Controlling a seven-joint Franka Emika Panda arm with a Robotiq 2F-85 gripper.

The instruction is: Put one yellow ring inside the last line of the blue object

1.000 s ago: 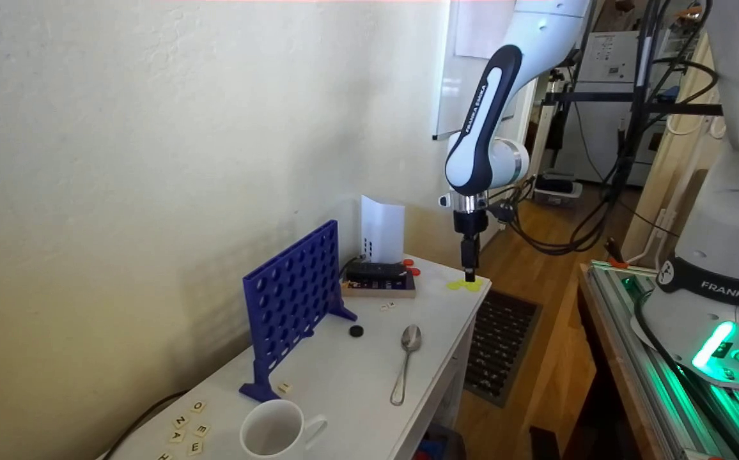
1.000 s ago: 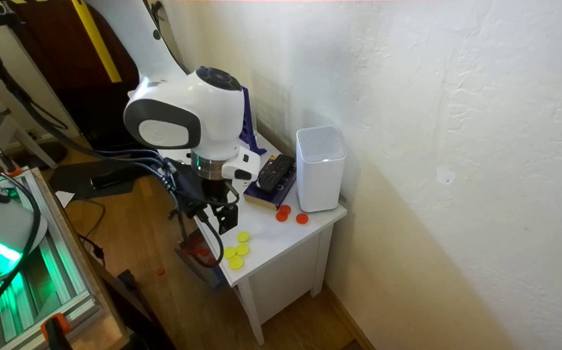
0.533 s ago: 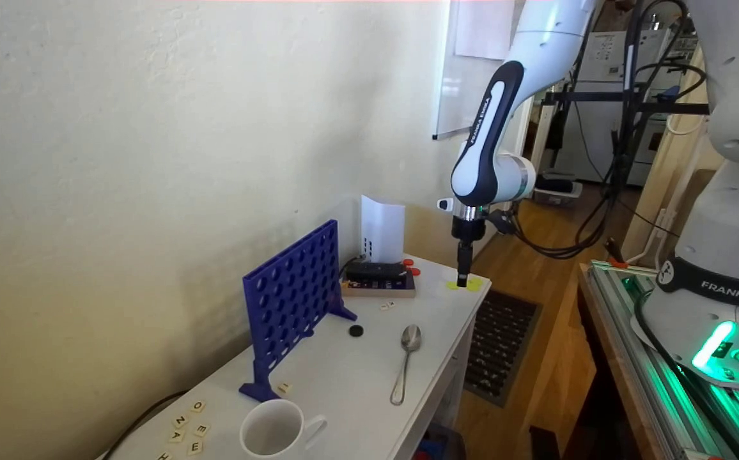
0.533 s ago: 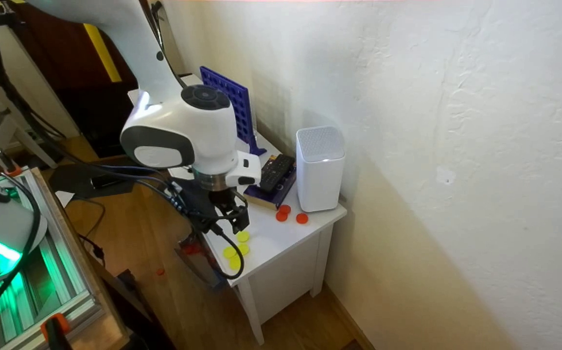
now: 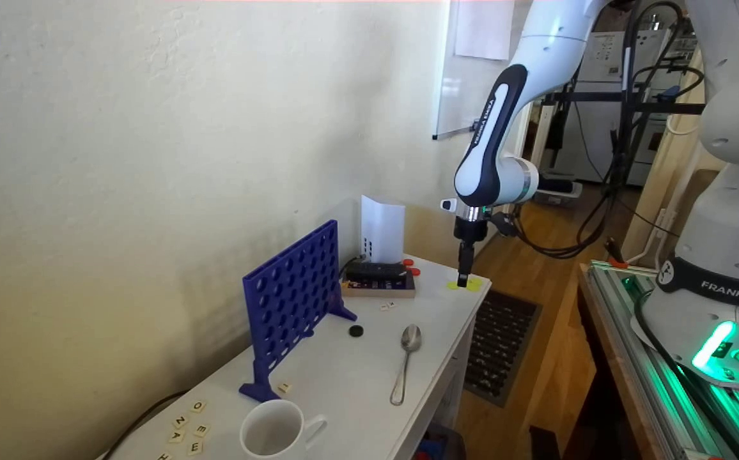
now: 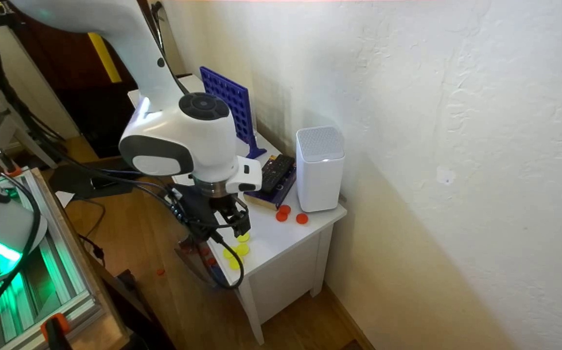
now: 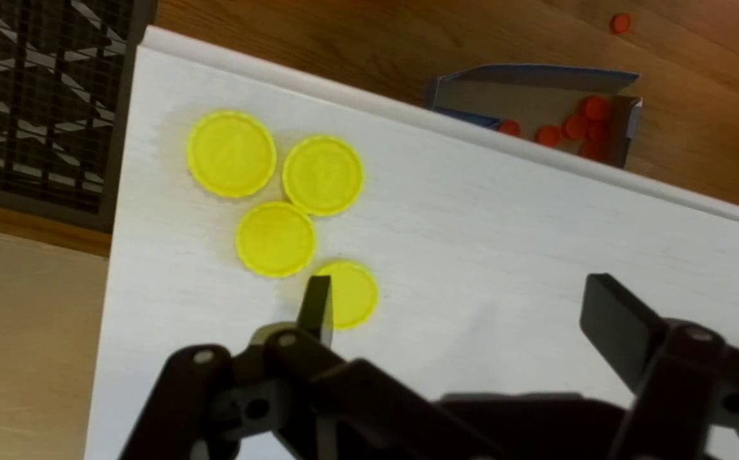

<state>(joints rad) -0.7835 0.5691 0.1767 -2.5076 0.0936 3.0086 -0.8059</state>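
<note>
Several flat yellow discs lie on the white table's corner; the nearest point(image 7: 353, 294) is partly hidden behind the left finger point(image 7: 316, 303) in the wrist view. Three others point(image 7: 231, 153) point(image 7: 323, 174) point(image 7: 275, 239) lie farther out. They also show in both exterior views point(image 5: 474, 285) point(image 6: 242, 249). My gripper point(image 7: 461, 287) is open and empty, pointing down above the table beside the discs, as both exterior views show point(image 5: 463, 282) point(image 6: 242, 229). The blue object point(image 5: 289, 294), an upright grid board, stands along the wall; it also shows in an exterior view point(image 6: 227, 93).
A book point(image 5: 379, 291) with a remote point(image 6: 275, 172) on it and a white box-shaped device point(image 6: 321, 170) stand between yellow discs and board. Red discs point(image 6: 302, 218), a spoon point(image 5: 406, 361), a black disc point(image 5: 356, 331), a white cup point(image 5: 272, 431) and letter tiles point(image 5: 195, 447) lie around.
My gripper has come lower and shifted sideways, leftward in one exterior picture and rightward in the opposite one. It has moved little in the last half second. The yellow discs have not moved.
</note>
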